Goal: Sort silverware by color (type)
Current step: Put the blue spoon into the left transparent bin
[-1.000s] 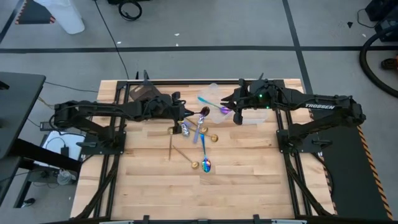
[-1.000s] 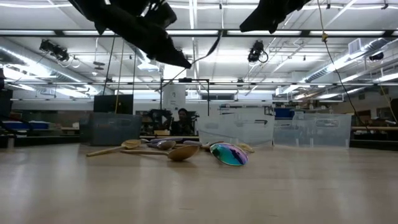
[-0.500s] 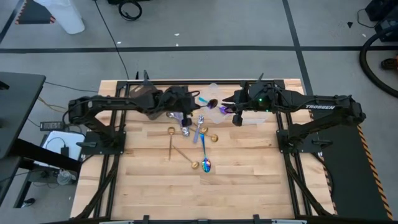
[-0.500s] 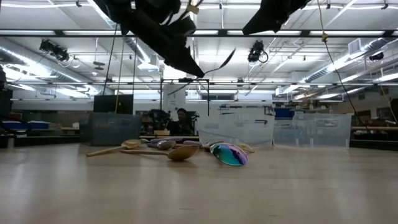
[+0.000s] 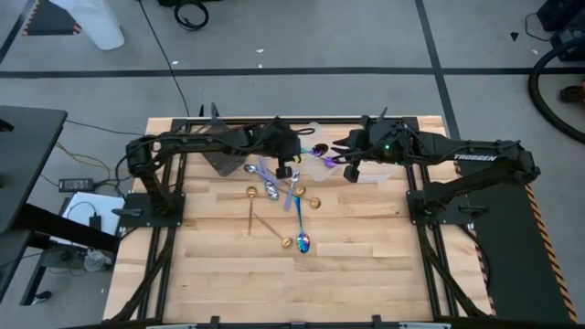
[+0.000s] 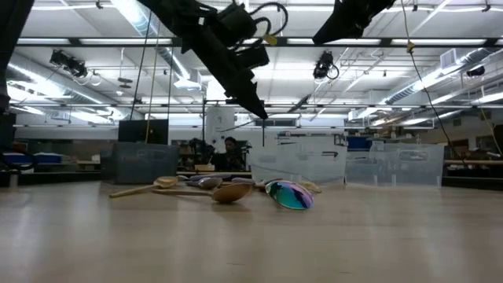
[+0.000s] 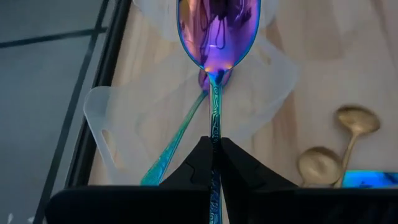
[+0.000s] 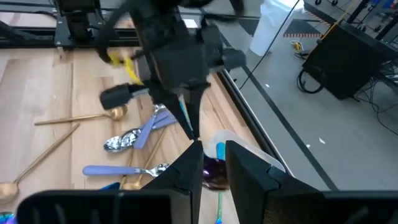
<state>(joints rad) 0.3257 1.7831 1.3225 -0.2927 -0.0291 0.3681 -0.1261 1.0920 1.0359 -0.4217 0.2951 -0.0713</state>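
My left gripper [image 5: 299, 155] is shut on an iridescent blue-purple spoon [image 7: 216, 37], which it holds out over a clear tub [image 5: 315, 137] at the table's far middle. A second iridescent spoon with a teal handle [image 7: 177, 140] lies in that tub. My right gripper [image 5: 348, 171] hovers just right of the tub, its fingers [image 8: 249, 171] a little apart with nothing between them. Gold spoons [image 5: 251, 206], silver spoons [image 5: 271, 187] and another iridescent spoon [image 5: 302, 236] lie loose on the table's middle. My left gripper pinches the spoon's slim handle [image 7: 215, 134] between its two fingers, which lie along the handle. It comes from the table's left, slanting down. The spoon sticks out ahead of the fingertips, bowl foremost, lifted clear above the tub.
A dark tub [image 5: 218, 149] stands at the far left and another clear tub [image 5: 370, 171] sits under my right arm. In the low view the tubs [image 6: 302, 159] line the far edge behind the loose spoons [image 6: 228, 191]. Bare wood lies along the near half.
My left gripper has carried the iridescent spoon toward the table's right and far edge, from above the loose spoons to above the clear tub, and has tipped further down. The spoon has stayed clear of the table. My right gripper has kept its place.
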